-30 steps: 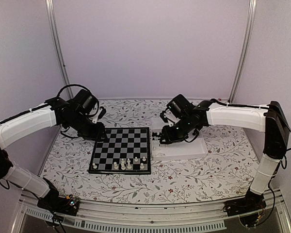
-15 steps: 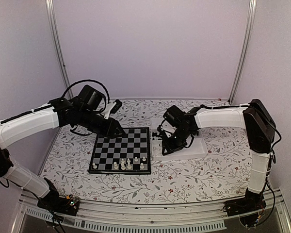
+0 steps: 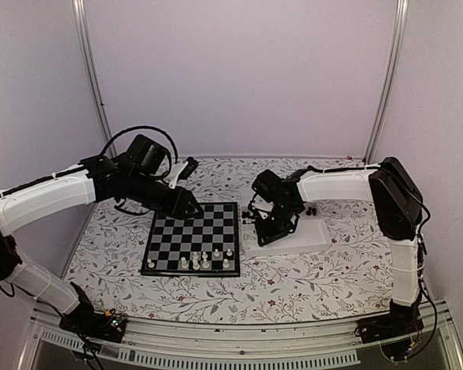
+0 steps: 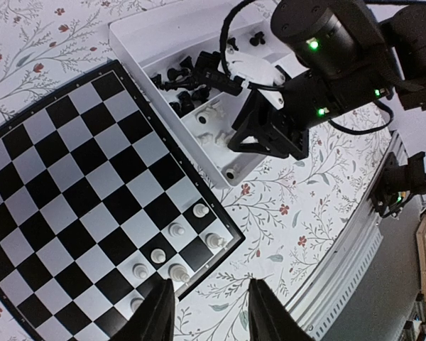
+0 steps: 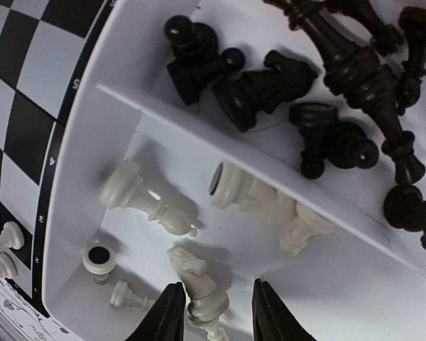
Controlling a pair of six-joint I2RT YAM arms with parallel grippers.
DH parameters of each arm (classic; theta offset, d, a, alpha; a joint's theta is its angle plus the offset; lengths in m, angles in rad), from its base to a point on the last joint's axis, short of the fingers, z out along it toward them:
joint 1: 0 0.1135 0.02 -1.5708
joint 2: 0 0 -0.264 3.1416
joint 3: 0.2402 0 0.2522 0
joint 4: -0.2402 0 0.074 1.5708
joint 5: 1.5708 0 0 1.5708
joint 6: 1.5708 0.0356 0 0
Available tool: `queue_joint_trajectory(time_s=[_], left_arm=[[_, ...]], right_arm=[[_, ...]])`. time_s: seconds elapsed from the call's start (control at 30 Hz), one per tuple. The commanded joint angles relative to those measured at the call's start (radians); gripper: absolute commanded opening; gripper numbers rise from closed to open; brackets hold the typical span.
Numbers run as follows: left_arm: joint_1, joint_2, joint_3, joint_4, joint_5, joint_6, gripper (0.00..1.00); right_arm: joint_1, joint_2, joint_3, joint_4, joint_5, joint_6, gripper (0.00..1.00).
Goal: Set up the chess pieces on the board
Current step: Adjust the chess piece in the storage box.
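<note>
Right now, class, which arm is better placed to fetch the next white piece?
Right. The right fingers straddle a small white plastic knight in the white two-compartment tray. The left fingers hover by the black-and-grey chessboard edge, empty.

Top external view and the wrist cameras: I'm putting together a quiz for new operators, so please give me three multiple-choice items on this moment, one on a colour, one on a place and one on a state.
1. The chess pieces standing on the board are:
A. all white
B. all black
C. both colours

2. The black chess pieces lie:
A. on the board's far rows
B. in their own compartment of the white tray
C. mixed in with the tray's white pieces

3. The left gripper is:
A. shut on a pawn
B. open and empty
C. shut on the tray's rim

Answers:
1 A: only white pieces stand there, in the near rows.
2 B: a divider wall keeps them from the white ones.
3 B: its fingers stand apart with nothing between them.
</note>
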Motion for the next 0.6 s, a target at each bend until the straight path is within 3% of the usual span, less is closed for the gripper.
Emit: queue_joint_trajectory(time_s=[0.0,0.27,0.57], left_arm=[[-0.016,0.0,0.001,0.021,-0.001,0.0,0.38],[-0.016,-0.002,-0.022,0.035,0.001,-0.004,0.38],[-0.016,0.001,-0.021,0.036,0.001,-0.004,0.39]], right_arm=[[-0.005,0.017,0.035,-0.045,0.111,-0.001,0.33],[-0.016,0.007,0.045,-0.038,0.09,-0.01,0.27],[-0.021,-0.041,0.011,-0.056,0.044,0.006,0.38]])
